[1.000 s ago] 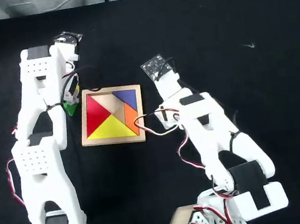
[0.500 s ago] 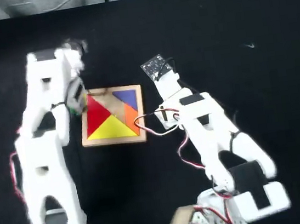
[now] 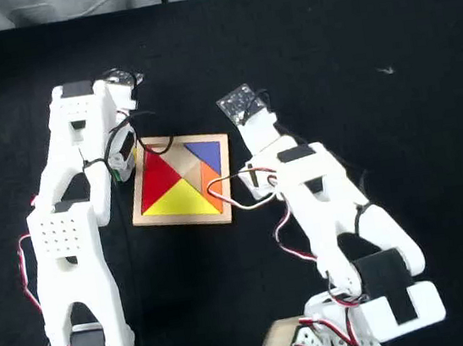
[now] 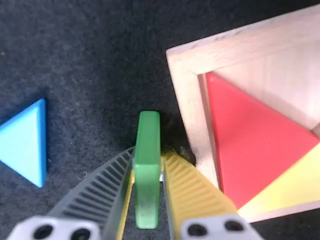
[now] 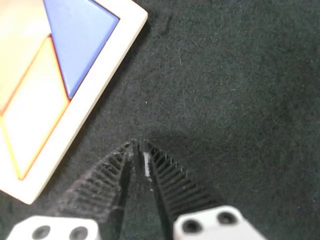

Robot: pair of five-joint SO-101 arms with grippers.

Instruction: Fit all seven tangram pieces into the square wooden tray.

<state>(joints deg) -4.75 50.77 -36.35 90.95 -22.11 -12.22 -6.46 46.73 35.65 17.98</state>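
My left gripper [image 4: 149, 159] grips a green piece [image 4: 148, 129] on edge at the tray's [image 4: 184, 95] nine o'clock. My right gripper [image 5: 138, 148], clenched empty, sits off its three o'clock side.

Bright, even light from above (soft shadows).

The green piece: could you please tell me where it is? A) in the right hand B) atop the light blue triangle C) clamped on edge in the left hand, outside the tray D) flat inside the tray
C: the green piece stands on edge, clamped in the left hand, just beside the rim of the tray.
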